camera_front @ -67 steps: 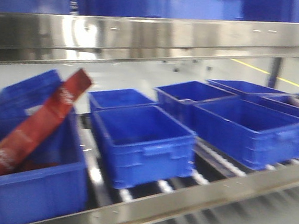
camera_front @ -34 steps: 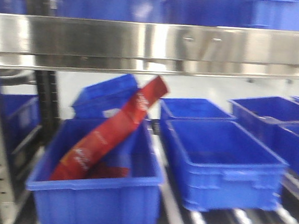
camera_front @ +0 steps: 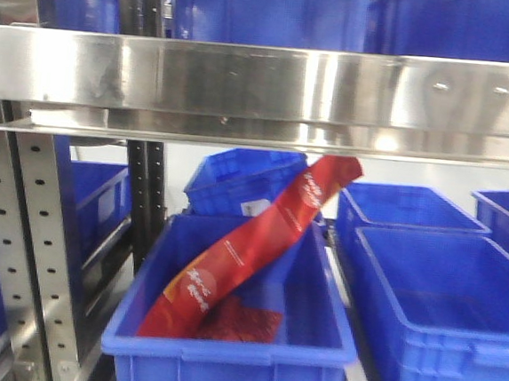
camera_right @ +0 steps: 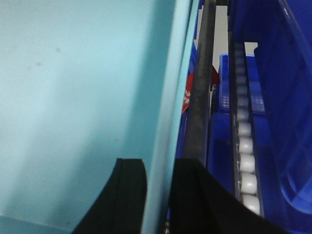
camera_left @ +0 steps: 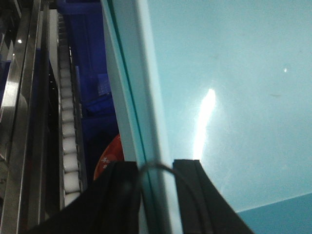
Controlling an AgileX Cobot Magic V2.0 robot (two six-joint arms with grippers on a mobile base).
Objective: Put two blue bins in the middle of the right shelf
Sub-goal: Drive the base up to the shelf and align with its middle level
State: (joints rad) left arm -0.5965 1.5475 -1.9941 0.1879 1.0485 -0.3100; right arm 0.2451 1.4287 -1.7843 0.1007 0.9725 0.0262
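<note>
Both grippers are pinched shut on the same pale blue bin: the left gripper [camera_left: 156, 168] straddles one side rim, one finger inside and one outside, and the right gripper [camera_right: 158, 168] straddles the opposite rim the same way. So the blue bin [camera_left: 234, 97] hangs carried between the two arms, just beside the rack, and only this one pale bin shows. Ahead in the front view stands the brushed-steel front rail [camera_front: 264, 84] on a grey perforated upright [camera_front: 39, 252], with dark blue crates above and below it. The nearest dark blue crate [camera_front: 231, 353] holds a red packet [camera_front: 250, 244] that leans up almost to the rail's underside. The main risk, as I judge it, is the thin rim slipping out of either pinch, since each grip is narrow and the wall is smooth; uneven arm motion would twist the bin loose. The bin's edge could also knock the rail or a roller track [camera_left: 68, 136], or snag the packet.
</note>
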